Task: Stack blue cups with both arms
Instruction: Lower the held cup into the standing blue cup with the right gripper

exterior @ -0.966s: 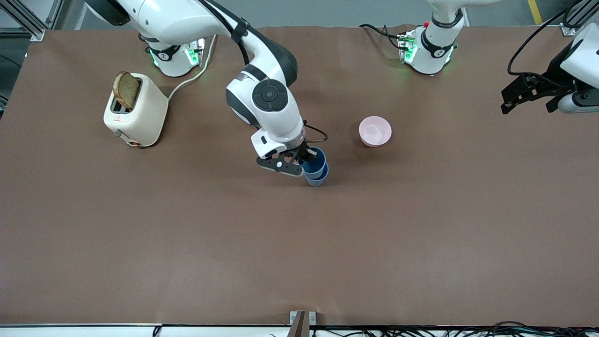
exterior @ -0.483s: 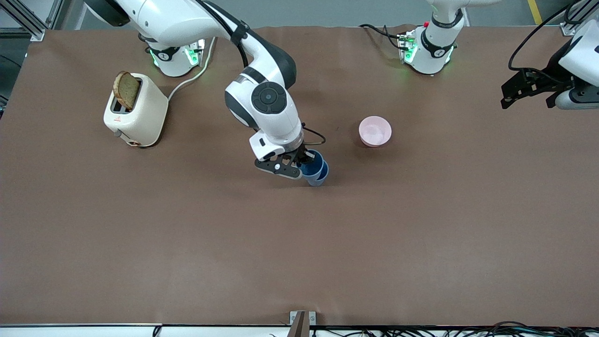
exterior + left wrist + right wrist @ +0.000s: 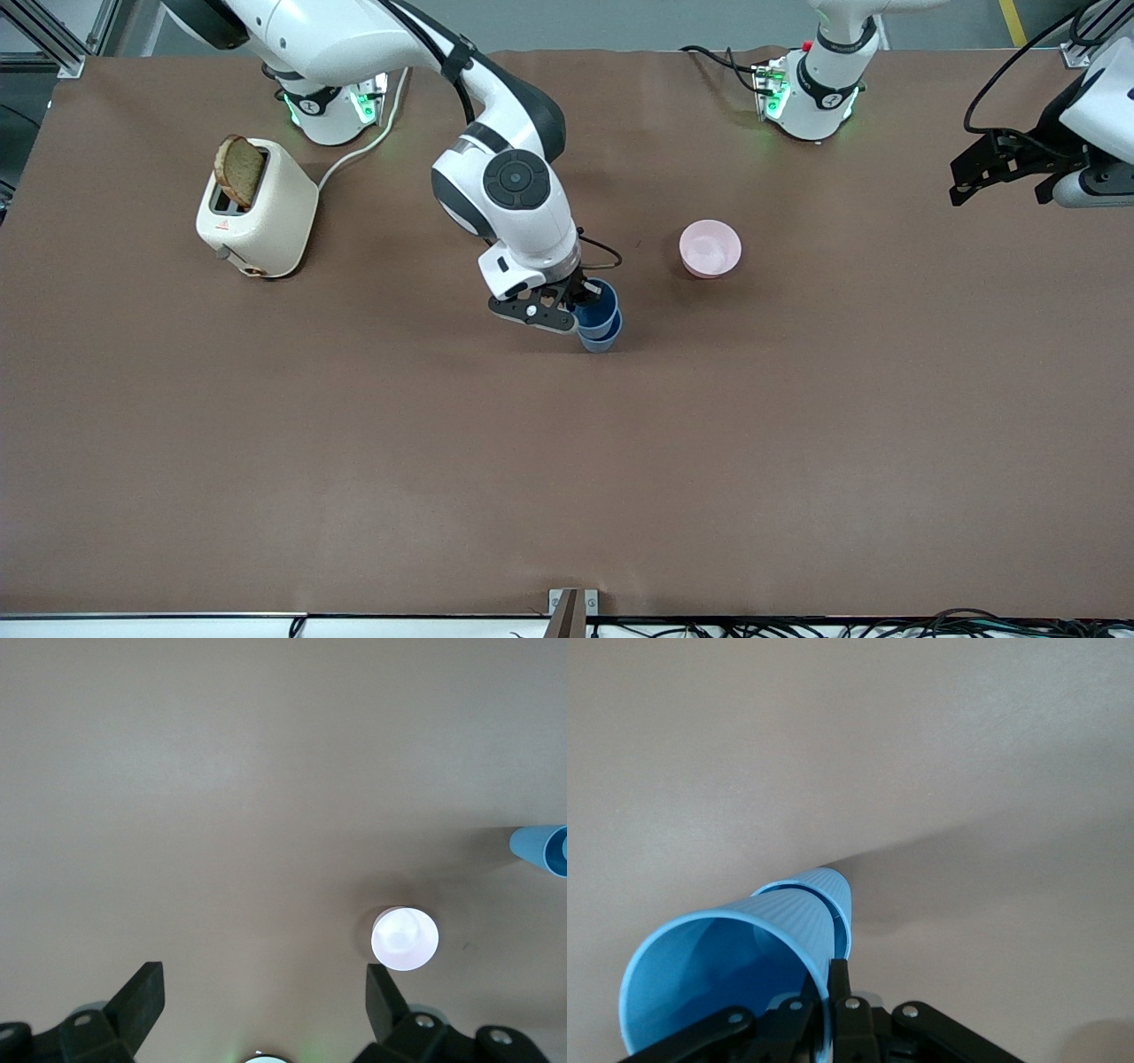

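Observation:
Two blue cups are near the table's middle: the upper cup (image 3: 601, 299) is held over the lower cup's mouth. My right gripper (image 3: 578, 306) is shut on the upper cup's rim, one finger inside and one outside. In the right wrist view the upper cup (image 3: 718, 979) fills the lower corner, the lower cup (image 3: 835, 895) pokes out below it, and the right gripper (image 3: 831, 997) pinches the wall. My left gripper (image 3: 999, 184) is open and empty, held in the air at the left arm's end of the table, where it waits; its own view shows table, the pink bowl and part of a blue cup.
A pale pink bowl (image 3: 710, 248) sits beside the cups toward the left arm's end; it also shows in the left wrist view (image 3: 404, 939). A cream toaster (image 3: 257, 208) with a slice of bread stands toward the right arm's end, its cord running to the base.
My right gripper with the upper cup has held still over the lower cup. My left gripper has also stayed still.

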Controlling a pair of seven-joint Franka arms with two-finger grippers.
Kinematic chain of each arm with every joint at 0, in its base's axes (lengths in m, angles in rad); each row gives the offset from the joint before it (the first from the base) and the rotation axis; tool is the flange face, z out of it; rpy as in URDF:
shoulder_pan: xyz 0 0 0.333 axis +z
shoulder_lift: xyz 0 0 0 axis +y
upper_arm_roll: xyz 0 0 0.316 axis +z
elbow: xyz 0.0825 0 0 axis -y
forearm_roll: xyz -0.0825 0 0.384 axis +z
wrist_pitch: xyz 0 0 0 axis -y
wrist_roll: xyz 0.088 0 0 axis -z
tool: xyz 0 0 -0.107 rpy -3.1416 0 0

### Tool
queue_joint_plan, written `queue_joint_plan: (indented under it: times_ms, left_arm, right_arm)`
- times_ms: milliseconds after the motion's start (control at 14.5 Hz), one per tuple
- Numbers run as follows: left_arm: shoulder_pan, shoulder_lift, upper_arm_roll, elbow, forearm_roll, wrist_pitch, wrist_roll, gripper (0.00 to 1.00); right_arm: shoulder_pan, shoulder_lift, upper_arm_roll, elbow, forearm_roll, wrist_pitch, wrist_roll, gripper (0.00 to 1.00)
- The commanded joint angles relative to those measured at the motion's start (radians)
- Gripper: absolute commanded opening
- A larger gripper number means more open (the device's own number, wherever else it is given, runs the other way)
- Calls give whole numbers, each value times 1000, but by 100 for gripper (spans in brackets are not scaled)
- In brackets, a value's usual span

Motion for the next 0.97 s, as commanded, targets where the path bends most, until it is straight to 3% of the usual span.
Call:
queue_joint_plan:
  times_ms: [0,276,345,414,483,552,828,897]
  left_arm:
    - [4,-9,-6,2,-9,-10,-1,100]
    - [5,-6,-4,2,-11,-4,-1,100]
    - [5,-6,-4,3,-9,-2,2,100]
    - [5,-4,-4,5,-3,-1,7,100]
    - [5,-4,-4,5,-6,-1,7,100]
    - [5,-4,-4,6,-3,-1,10,100]
    - [5,8,-2,28,5,-2,16,100]
    - [5,11,-4,29,3,-2,18,100]
  right_arm:
    - [11,10,8,-1,-24,9,28,2]
    - [14,19,8,-1,-29,9,27,2]
    - [14,25,8,-1,-32,9,27,13]
    - [12,28,8,-1,-33,9,25,41]
    - [14,30,8,-1,-35,9,24,81]
    - [17,28,8,-1,-54,6,21,100]
    - [-3,-4,5,5,-98,-7,21,100]
    - [-35,-58,5,2,-110,-37,16,100]
